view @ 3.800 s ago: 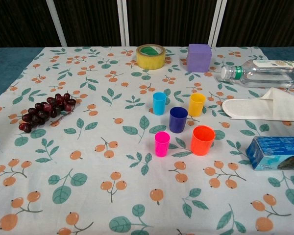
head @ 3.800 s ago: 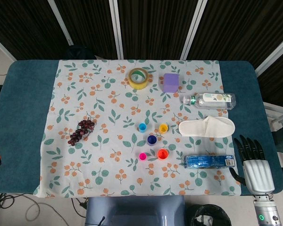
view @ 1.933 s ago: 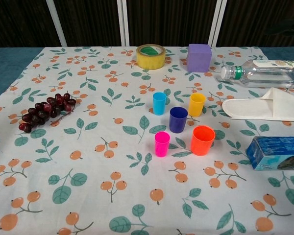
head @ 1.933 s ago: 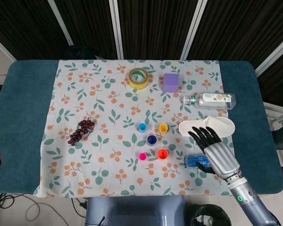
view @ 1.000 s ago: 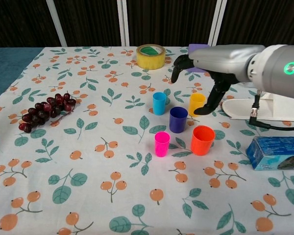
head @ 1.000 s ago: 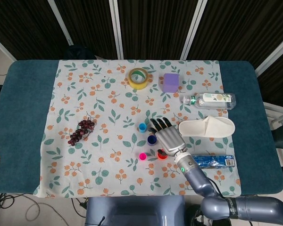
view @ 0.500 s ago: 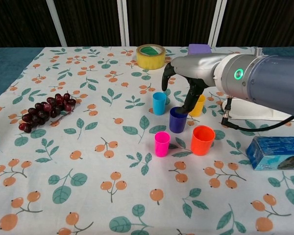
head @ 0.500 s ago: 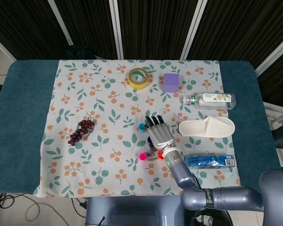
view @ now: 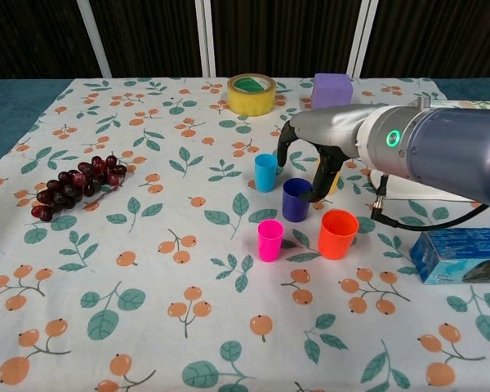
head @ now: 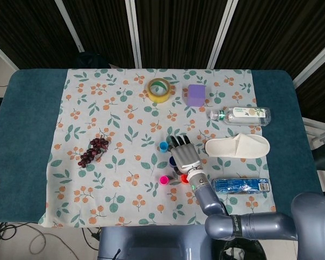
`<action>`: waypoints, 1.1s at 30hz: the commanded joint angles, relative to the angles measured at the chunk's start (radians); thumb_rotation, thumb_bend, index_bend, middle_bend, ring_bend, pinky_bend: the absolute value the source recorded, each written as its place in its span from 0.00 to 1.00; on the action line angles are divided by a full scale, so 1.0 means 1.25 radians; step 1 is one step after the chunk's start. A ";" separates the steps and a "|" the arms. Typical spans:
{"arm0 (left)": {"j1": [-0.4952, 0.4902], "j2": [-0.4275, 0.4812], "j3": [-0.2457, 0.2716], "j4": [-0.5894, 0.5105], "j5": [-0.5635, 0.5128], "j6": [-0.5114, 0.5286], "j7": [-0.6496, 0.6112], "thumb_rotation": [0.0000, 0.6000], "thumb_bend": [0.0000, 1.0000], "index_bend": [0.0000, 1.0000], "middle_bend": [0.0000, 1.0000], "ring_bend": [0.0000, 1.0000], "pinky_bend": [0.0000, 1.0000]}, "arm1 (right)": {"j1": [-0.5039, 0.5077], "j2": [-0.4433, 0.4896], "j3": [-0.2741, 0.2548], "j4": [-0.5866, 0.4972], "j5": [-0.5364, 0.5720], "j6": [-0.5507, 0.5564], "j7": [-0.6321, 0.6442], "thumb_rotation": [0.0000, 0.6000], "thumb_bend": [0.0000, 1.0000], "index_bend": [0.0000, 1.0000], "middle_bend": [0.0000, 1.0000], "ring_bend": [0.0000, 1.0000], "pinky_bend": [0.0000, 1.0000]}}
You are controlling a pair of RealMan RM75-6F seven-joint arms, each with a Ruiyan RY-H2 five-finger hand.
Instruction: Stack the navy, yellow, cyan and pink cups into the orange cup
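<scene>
My right hand point(view: 320, 137) hovers low over the navy cup point(view: 295, 204) in the chest view. Its fingers point(view: 286, 157) hang at the cup's left rim and its thumb reaches down by the right rim; I see no firm grip. The yellow cup point(view: 336, 178) is mostly hidden behind the thumb. Left of the hand stands the cyan cup point(view: 265, 172). The pink cup point(view: 270, 240) and orange cup point(view: 337, 233) stand upright in front. From the head view, the right hand point(head: 183, 155) covers the navy and yellow cups. The head view shows just the tips of my left hand at its left edge.
Grapes point(view: 73, 186) lie at the left. A yellow tape roll point(view: 251, 94) and a purple block point(view: 331, 91) sit at the back. A water bottle point(head: 239, 115), a white slipper point(head: 237, 145) and a blue packet point(view: 461, 255) lie to the right of the cups.
My right hand came in from the table's right edge, swept left over the cups and sank onto the navy cup. None of the cups has moved.
</scene>
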 commanded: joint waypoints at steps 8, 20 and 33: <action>0.000 0.001 -0.001 -0.003 -0.003 0.000 0.002 1.00 0.77 0.15 0.01 0.00 0.00 | 0.008 -0.018 -0.013 0.030 0.000 0.007 0.016 1.00 0.40 0.30 0.00 0.00 0.04; 0.001 0.000 -0.001 -0.004 -0.002 0.002 0.006 1.00 0.77 0.15 0.01 0.00 0.00 | 0.002 -0.033 -0.028 0.058 -0.018 0.008 0.048 1.00 0.40 0.36 0.00 0.00 0.04; 0.001 0.001 -0.003 -0.003 -0.005 0.002 0.004 1.00 0.77 0.15 0.01 0.00 0.00 | 0.004 -0.056 -0.028 0.080 -0.035 0.013 0.062 1.00 0.40 0.40 0.00 0.00 0.04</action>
